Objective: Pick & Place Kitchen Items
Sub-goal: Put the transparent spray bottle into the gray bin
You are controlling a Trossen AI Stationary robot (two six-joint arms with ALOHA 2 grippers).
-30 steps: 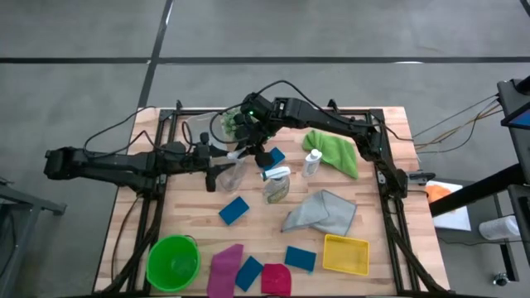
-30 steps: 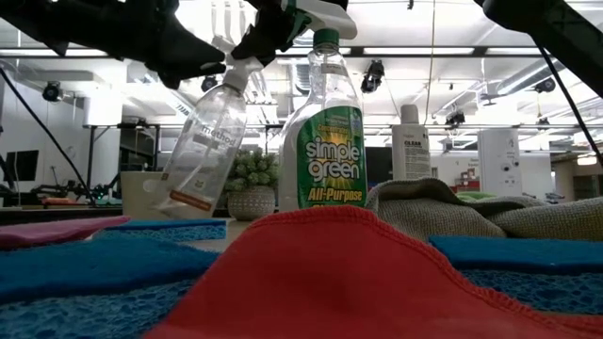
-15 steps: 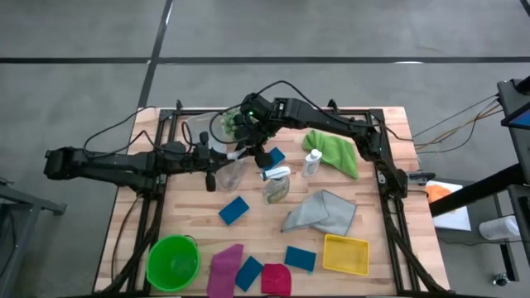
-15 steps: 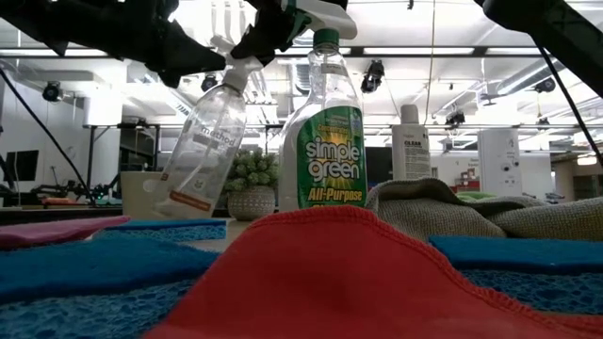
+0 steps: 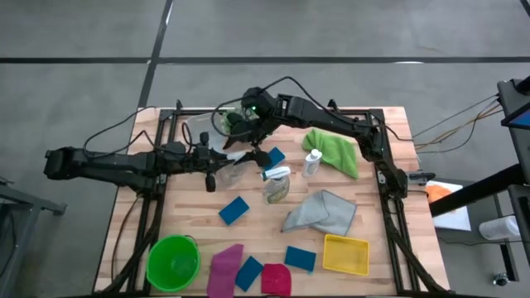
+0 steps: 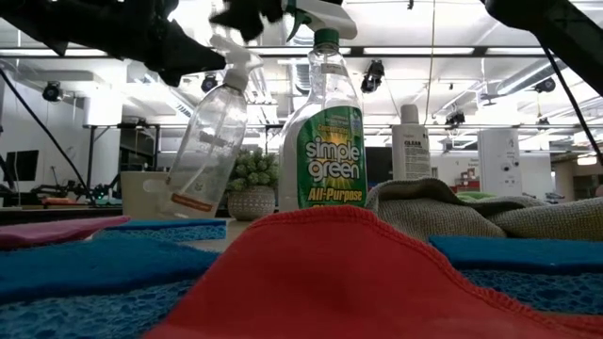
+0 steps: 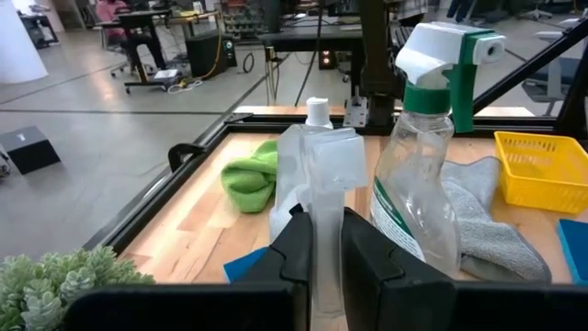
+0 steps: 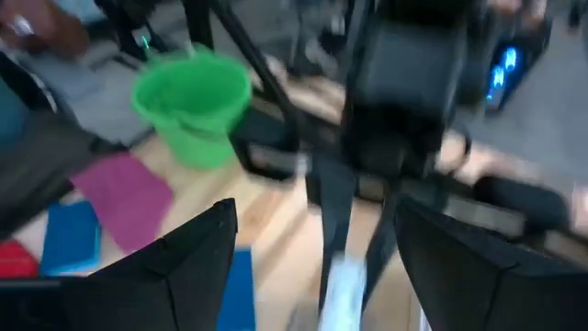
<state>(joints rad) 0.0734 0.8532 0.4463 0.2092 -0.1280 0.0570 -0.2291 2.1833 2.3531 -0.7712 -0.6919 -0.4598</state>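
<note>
A clear spray bottle (image 5: 233, 171) with a white sprayer head stands tilted near the table's middle, and my left gripper (image 7: 327, 262) is shut on it. My right gripper (image 5: 235, 130) hangs above and just beyond it, open, with nothing between its fingers; in its own wrist view the fingers (image 8: 188, 267) stand wide apart over the left arm. A green-labelled spray bottle (image 6: 325, 132) stands upright beside the clear one. A small white-capped bottle (image 5: 311, 162) stands by a green cloth (image 5: 335, 149). My left gripper pinches the clear bottle's top (image 7: 323, 207), at the neck under the sprayer head, between its two fingers. The fingers come in level from the table's left side. The bottle hangs tilted below them (image 6: 203, 141). A blue sponge hides whether its base is on the table.
A grey cloth (image 5: 321, 213), several blue sponges (image 5: 234, 209), a pink cloth (image 5: 224, 266) and a red cloth (image 5: 276, 279) lie toward the near side. A green bucket (image 5: 174, 262) and a yellow basket (image 5: 345, 253) stand near the front. A small plant (image 6: 252, 184) sits at the far side.
My right gripper has let go of the clear bottle's sprayer head and has risen away from it toward the far side, tipping as it goes. The bottle stays tilted in my left gripper's hold.
</note>
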